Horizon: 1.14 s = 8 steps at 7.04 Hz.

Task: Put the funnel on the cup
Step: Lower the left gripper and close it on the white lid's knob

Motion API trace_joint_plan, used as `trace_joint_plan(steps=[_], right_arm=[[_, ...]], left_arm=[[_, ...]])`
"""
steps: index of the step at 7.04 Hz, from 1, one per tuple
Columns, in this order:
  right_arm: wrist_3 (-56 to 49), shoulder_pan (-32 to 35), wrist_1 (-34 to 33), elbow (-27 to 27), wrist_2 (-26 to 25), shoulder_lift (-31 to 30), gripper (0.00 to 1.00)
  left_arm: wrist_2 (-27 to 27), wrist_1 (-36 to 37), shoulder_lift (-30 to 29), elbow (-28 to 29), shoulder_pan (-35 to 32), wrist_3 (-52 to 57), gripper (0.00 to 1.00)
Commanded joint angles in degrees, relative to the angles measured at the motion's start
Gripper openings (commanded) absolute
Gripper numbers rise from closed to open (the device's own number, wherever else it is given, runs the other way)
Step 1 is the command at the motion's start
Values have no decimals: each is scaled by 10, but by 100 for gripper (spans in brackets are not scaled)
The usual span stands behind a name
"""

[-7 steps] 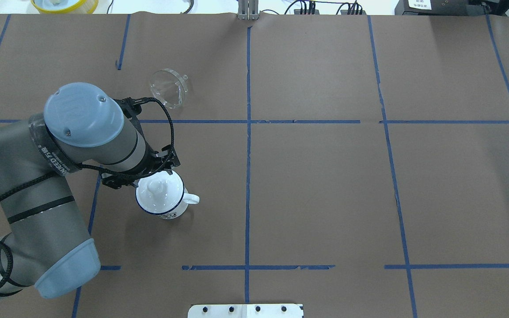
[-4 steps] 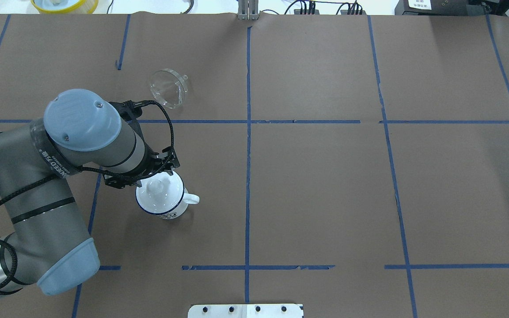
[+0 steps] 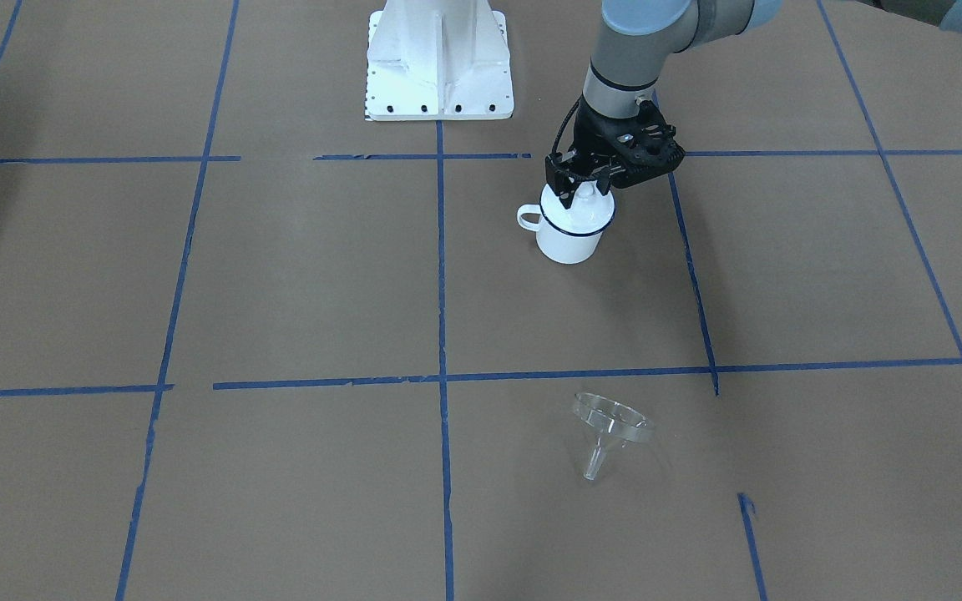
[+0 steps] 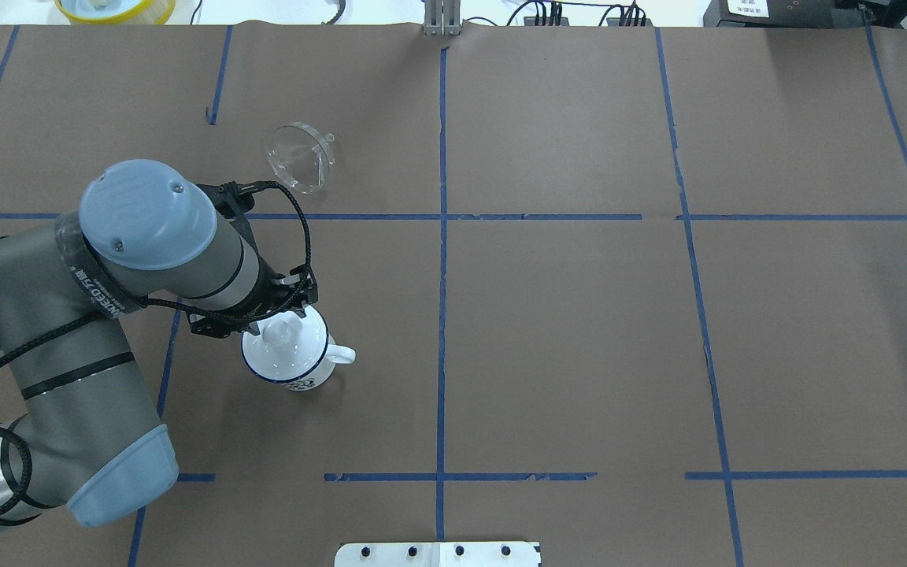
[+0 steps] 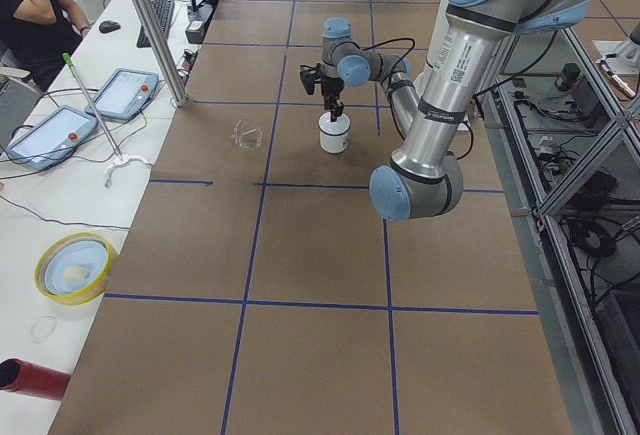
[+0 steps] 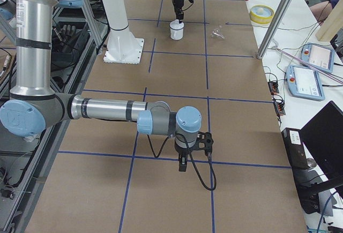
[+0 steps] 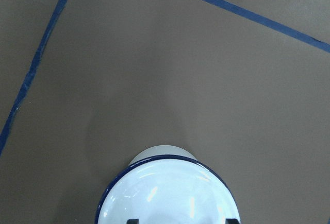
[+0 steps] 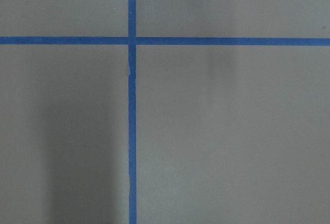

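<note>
The cup (image 3: 569,242) is a white enamel mug with a dark blue rim; it stands upright with a white knobbed lid (image 3: 589,210) on it. My left gripper (image 3: 586,194) is open, pointing down, with its fingers on either side of the lid's knob. The left wrist view shows the lid (image 7: 167,193) with the two fingertips wide apart at the bottom edge. The clear funnel (image 4: 301,157) lies tilted on the table, beyond the mug and apart from it; it also shows in the front view (image 3: 610,424). My right gripper (image 6: 182,163) hangs over bare table far from both; it is open.
The table is brown paper with a blue tape grid. The white robot base plate (image 3: 439,58) sits at the robot's edge. A yellow bowl (image 4: 115,8) and cables lie past the far edge. A metal post (image 5: 150,25) and tablets stand on the side table.
My left arm has shifted slightly lower, bringing the open fingers down around the lid's knob. The mug, lid and funnel have not moved.
</note>
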Motion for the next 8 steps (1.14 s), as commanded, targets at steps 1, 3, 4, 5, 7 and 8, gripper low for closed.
trace_joint_plan(steps=[1, 3, 4, 5, 7, 8], right_arm=[[0, 0, 0, -1, 0, 0, 100], [0, 0, 0, 0, 0, 0, 100], [0, 0, 0, 0, 0, 0, 100], [0, 0, 0, 0, 0, 0, 100], [0, 0, 0, 0, 0, 0, 100], [0, 0, 0, 0, 0, 0, 100]], left_arm=[[-8, 0, 1, -1, 2, -13, 68], [-8, 0, 2, 0, 3, -18, 59], [-8, 0, 2, 0, 4, -18, 58], [-8, 1, 2, 0, 7, -18, 58], [-10, 3, 2, -3, 7, -21, 7], [-14, 4, 2, -9, 6, -21, 0]])
